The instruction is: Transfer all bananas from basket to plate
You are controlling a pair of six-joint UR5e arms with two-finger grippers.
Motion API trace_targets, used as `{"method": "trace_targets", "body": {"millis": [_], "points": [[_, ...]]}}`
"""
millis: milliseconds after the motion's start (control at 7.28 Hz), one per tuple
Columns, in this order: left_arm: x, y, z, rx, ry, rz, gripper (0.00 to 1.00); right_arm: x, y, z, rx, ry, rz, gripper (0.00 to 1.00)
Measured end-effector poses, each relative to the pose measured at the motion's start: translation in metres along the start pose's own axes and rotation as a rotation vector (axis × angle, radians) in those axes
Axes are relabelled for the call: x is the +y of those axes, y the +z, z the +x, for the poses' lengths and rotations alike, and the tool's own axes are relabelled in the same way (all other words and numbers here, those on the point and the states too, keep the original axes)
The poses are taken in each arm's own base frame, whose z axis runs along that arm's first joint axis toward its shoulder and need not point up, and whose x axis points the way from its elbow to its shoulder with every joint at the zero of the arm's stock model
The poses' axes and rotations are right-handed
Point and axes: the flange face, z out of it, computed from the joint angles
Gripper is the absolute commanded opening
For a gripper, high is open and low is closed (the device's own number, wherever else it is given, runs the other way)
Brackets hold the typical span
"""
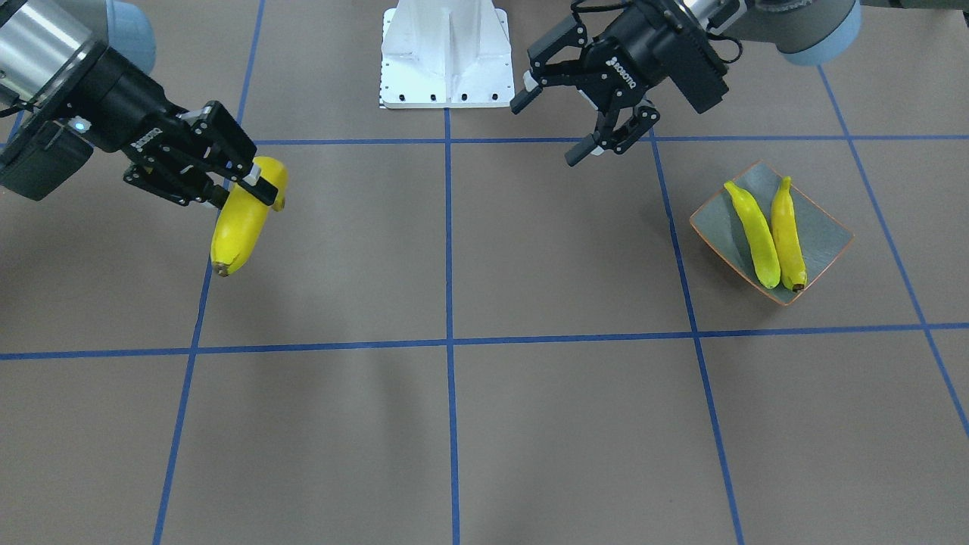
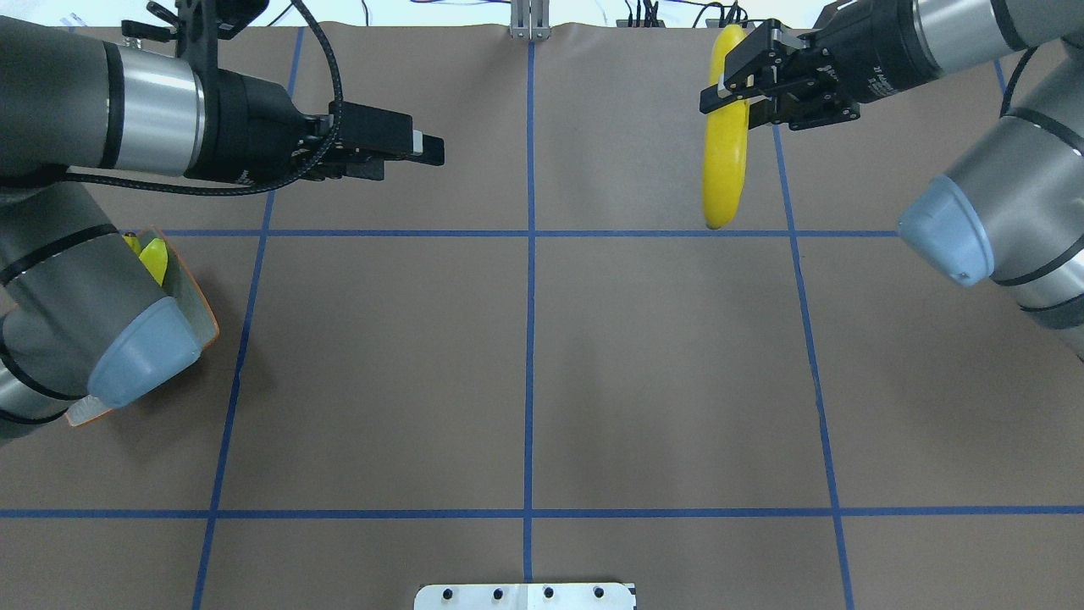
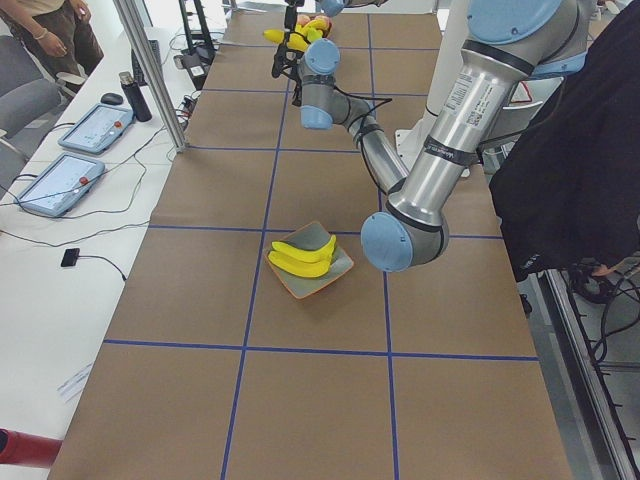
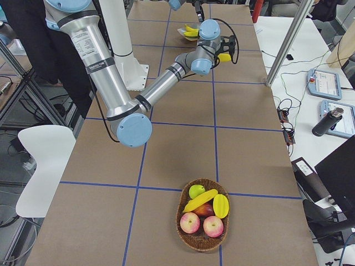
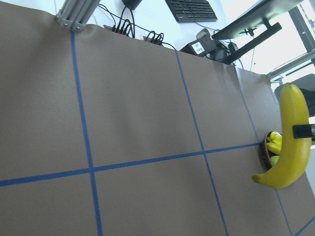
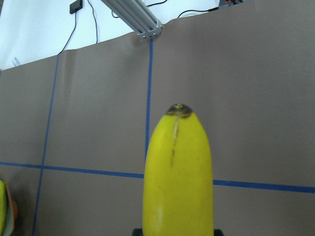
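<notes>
The right claw (image 1: 244, 189) is clenched on the middle of a banana (image 1: 236, 231), which is held roughly level above the bench (image 1: 575, 439), well apart from the plate (image 1: 824, 227) on the robot's left, where two bananas (image 1: 759, 238) lie side by side. The left claw (image 1: 549, 129), released and empty, hovers between them and nearer the plate, so a hand-over seems likely. One banana (image 4: 201, 200) lies in the basket (image 4: 202, 245), far right.
</notes>
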Motion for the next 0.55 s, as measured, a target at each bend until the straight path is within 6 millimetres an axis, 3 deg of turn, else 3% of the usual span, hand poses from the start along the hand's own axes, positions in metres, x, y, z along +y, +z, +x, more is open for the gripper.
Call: {"method": "trace_targets", "body": {"millis": [275,549], "points": [[0.011,0.016,0.023,0.076,0.029,-0.022,1.00,0.029,0.016,-0.029,-0.094,0.052,0.012,0.00],[0.022,0.034,0.032,0.133,0.052,-0.044,1.00,0.057,0.031,-0.051,-0.181,0.129,0.012,0.00]]}}
